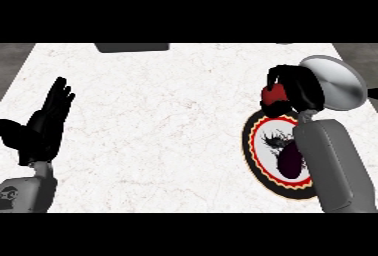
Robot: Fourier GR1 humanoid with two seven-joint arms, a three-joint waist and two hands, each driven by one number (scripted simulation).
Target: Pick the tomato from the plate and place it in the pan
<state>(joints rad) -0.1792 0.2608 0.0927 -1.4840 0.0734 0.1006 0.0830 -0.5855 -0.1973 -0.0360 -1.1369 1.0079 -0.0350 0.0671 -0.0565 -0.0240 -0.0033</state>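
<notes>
The right hand (295, 90) had its fingers curled round the tomato (275, 94), of which only a red patch showed between them, and it held the fruit off the plate (255, 145), between the plate's far rim and the pan (336, 82) near the table's (148, 125) far right corner. The step in hand looked to be the carry to the pan. To do it well, the hand would want to bring the tomato over the middle of the pan's grey bowl rather than its near rim, lower it until it sat close to the pan's floor, and only then uncurl, since a round fruit let go over a sloping edge would likely roll back out towards the plate. The forearm lay across the plate's right side, so a clean path would keep it lifted off the rim. The left hand (44, 120) rested open, fingers up, by the table's left edge. No readable writing showed; the plate bore only a red, yellow and black border and a dark motif.
</notes>
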